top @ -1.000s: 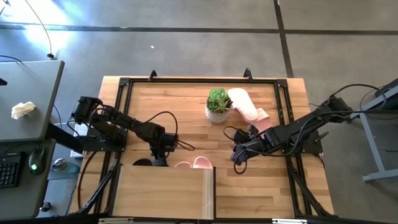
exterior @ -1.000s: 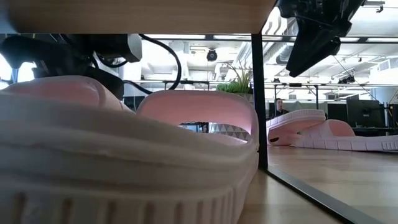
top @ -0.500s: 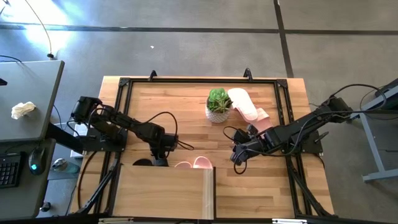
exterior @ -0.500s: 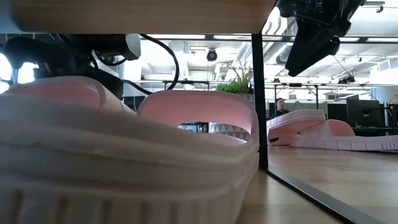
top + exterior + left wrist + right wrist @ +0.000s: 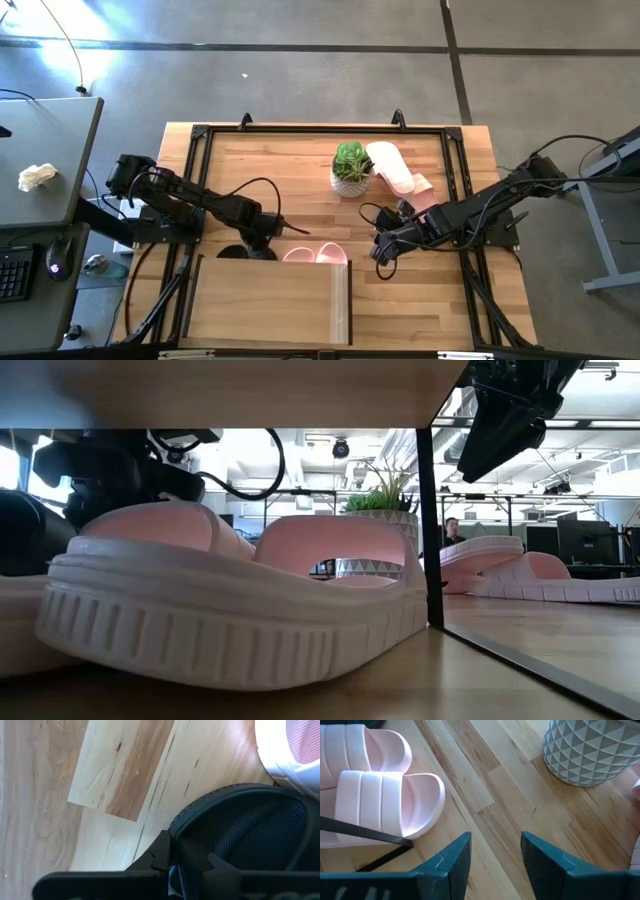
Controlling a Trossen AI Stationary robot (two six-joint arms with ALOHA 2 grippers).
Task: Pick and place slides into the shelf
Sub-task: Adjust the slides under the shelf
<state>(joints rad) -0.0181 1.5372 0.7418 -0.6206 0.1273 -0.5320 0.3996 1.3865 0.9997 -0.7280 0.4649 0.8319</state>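
Two light pink slides (image 5: 316,255) lie side by side, half under the shelf (image 5: 265,305), with their ends past its far edge. They fill the low view (image 5: 240,600). A black slide (image 5: 232,252) lies left of them at the same edge. My left gripper (image 5: 265,243) is low at the black slide and shut on it. My right gripper (image 5: 383,255) hangs open above the table, right of the pink pair (image 5: 385,805). Two more pink slides (image 5: 392,166) (image 5: 425,195) lie by the plant. My left gripper (image 5: 175,857) is shut at the raised rim of the black slide's rounded end (image 5: 185,822), slanting down from the table's far side. The fingers hide the contact itself. The slide lies flat on the table, its mesh-textured footbed (image 5: 250,835) facing up.
A potted green plant (image 5: 351,166) stands mid-table toward the far edge, its patterned pot (image 5: 595,750) just ahead of my right gripper. Bare wood lies between the plant and the shelf. A black frame edges the table. A side desk stands to the left.
The pink pair has slid toward the far edge, away from the low camera, and shows more past the shelf. The shelf top has shifted slightly right and toward the far edge. My left gripper has moved a little toward the far edge, and more of the black slide shows.
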